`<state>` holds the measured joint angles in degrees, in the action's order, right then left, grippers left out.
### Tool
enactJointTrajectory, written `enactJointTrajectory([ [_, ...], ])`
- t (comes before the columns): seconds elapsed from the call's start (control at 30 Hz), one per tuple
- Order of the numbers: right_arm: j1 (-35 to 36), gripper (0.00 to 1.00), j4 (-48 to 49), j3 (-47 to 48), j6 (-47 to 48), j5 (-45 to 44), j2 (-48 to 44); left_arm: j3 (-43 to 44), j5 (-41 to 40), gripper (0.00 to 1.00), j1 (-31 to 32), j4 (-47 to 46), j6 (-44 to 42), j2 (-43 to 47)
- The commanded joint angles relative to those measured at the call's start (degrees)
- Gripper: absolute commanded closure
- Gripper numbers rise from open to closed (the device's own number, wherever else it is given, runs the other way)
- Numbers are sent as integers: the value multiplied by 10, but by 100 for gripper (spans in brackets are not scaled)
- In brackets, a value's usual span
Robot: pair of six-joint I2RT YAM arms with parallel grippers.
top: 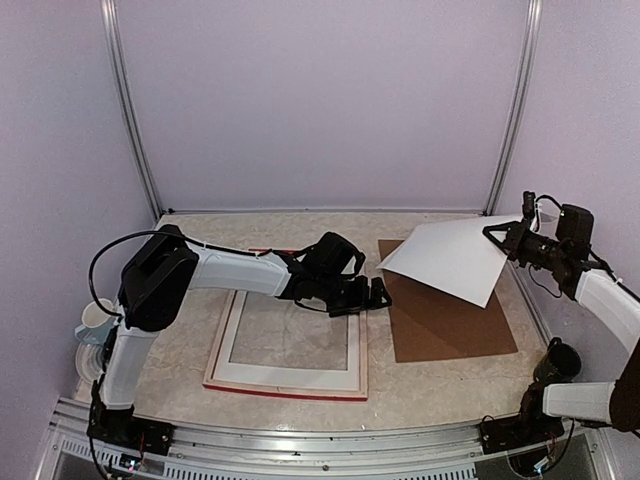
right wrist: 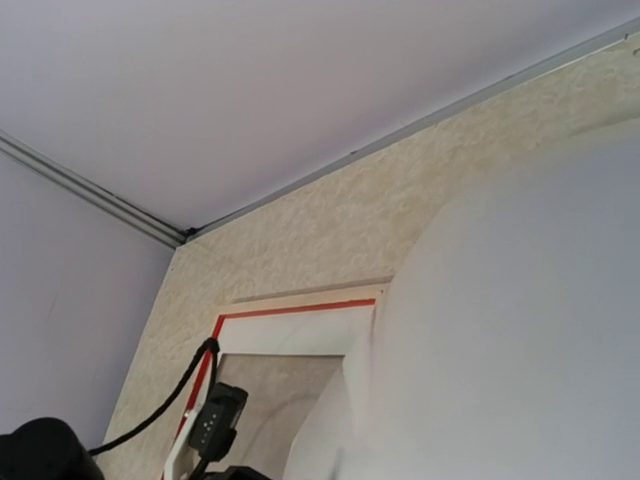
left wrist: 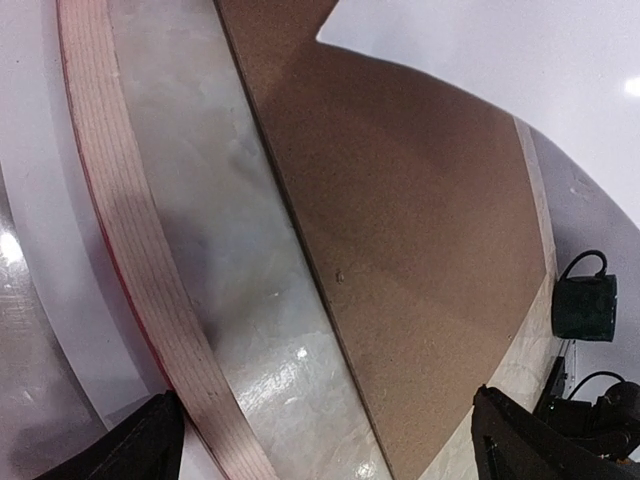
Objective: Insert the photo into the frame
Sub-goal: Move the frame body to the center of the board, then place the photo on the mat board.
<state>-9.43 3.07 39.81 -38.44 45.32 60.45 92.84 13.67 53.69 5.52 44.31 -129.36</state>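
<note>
The frame [top: 285, 378] lies flat on the table left of centre, pale wood back up, with a red edge showing and a white mat inside it. My right gripper [top: 494, 233] is shut on the right corner of the photo [top: 450, 258], holding it tilted in the air with its plain white side up, above the brown backing panel [top: 450, 325]. In the right wrist view the photo [right wrist: 520, 330] fills the right side and hides my fingers; the frame [right wrist: 300, 303] lies beyond. My left gripper [top: 376, 294] stands open and holds nothing, low over the table by the middle of the frame's right side. Its wrist view shows the frame's wood edge [left wrist: 130, 230], the backing panel [left wrist: 420, 250] and the photo [left wrist: 500, 60].
A dark mug [top: 560, 360] stands near the right arm's base, also in the left wrist view as a dark mug [left wrist: 585, 305]. White cups [top: 95, 322] sit at the table's left edge. Lilac walls close in the back and sides.
</note>
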Motion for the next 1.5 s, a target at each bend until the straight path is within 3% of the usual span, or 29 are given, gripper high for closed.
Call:
enactJointTrajectory([
  [0.0, -5, 93, 28, 7, 1, -16, 4, 24, 30, 1, 5, -30, 11, -18],
  [0.27, -7, 93, 36, 28, -5, -22, 16, -26, 24, 1, 0, -47, 4, 33],
  [0.73, 39, 92, 67, 58, -30, -9, 33, -217, -31, 1, -100, -57, -30, 284],
  [0.87, 91, 92, 74, 71, -35, -30, 46, -288, -46, 1, -146, -32, -38, 349],
  [1.13, 277, 92, 105, 126, -43, -81, 125, -372, -72, 1, -235, 19, -63, 455],
  [1.47, 430, 92, 149, 225, -59, -111, 271, -515, -66, 1, -332, -29, -15, 560],
])
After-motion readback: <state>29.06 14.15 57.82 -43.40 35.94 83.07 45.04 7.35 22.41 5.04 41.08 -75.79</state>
